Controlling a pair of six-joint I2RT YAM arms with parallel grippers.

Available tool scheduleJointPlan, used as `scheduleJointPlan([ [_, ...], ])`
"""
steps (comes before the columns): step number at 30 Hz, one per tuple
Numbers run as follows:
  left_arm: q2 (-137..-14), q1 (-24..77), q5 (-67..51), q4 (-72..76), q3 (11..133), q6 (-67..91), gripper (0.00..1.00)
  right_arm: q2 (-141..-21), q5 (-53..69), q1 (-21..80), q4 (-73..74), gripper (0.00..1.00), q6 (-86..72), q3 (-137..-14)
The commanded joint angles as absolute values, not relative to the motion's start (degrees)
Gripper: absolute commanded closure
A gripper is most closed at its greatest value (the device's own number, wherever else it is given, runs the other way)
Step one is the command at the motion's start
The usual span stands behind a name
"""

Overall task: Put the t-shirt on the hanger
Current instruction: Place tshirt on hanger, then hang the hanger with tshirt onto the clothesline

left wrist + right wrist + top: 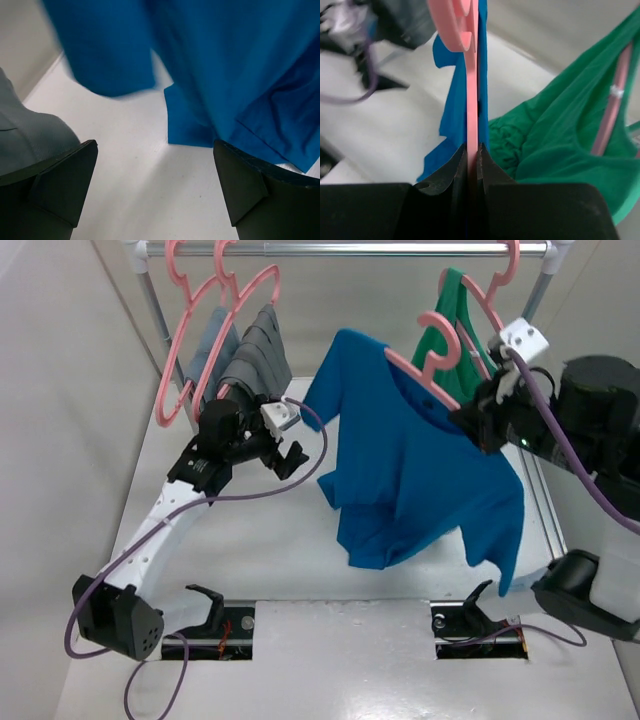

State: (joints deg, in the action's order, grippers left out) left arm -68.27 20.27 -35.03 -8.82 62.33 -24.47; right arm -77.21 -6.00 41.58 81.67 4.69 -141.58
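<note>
Taken against the rail (340,248) as reference.

Below the rail, right of its middle: the t-shirt (420,470), draped over the hanger (432,358), collar at the hanger's neck, body hanging slack. Lower hem down near the worktop (280,550); whether touching it, not determinable. Hook of the hanger short of the rail, not hung on it.

Below the rail's right end: right hand (472,150), clamped flat on the hanger's thin pink plastic, blue cloth just behind.

Below the rail's left half: left hand (155,150), fingers (65,175) spread wide apart, only bare worktop between them, beside the t-shirt's sleeve.

At the rail's left end: grey garments (250,355) on pink hangers. At its right end: green top (450,330) on another pink hanger, just behind the right hand.
</note>
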Motion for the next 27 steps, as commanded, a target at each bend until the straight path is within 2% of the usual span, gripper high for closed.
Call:
scheduleJointPlan([
  [1, -62.9, 22.8, -29.9, -8.3, 63.5, -25.7, 0.0, -81.1, -17.0, 41.3, 75.1, 1.0, 4.1, -149.8],
  [6, -59.0, 24.0, -29.4, -7.7, 61.6, -25.0, 0.0, -81.0, -29.2, 40.6, 68.2, 1.0, 4.7, -144.2],
  [12, -57.0, 24.0, -32.6, -7.1, 59.0, -22.1, 0.0, -78.2, -37.2, 40.6, 55.7, 1.0, 5.8, -135.1],
  [17, -56.4, 24.0, -33.1, -5.8, 57.3, -20.3, 0.0, -82.2, -29.8, 34.9, 51.7, 1.0, 6.9, -135.1],
  [24, -53.7, 24.0, -33.8, -4.8, 54.8, -19.8, 0.0, -82.1, -32.8, 33.5, 41.5, 1.0, 6.3, -132.0],
  [27, -53.2, 24.0, -33.8, -4.7, 54.1, -19.2, 0.0, -84.7, -30.0, 30.7, 41.0, 1.0, 6.3, -135.4],
])
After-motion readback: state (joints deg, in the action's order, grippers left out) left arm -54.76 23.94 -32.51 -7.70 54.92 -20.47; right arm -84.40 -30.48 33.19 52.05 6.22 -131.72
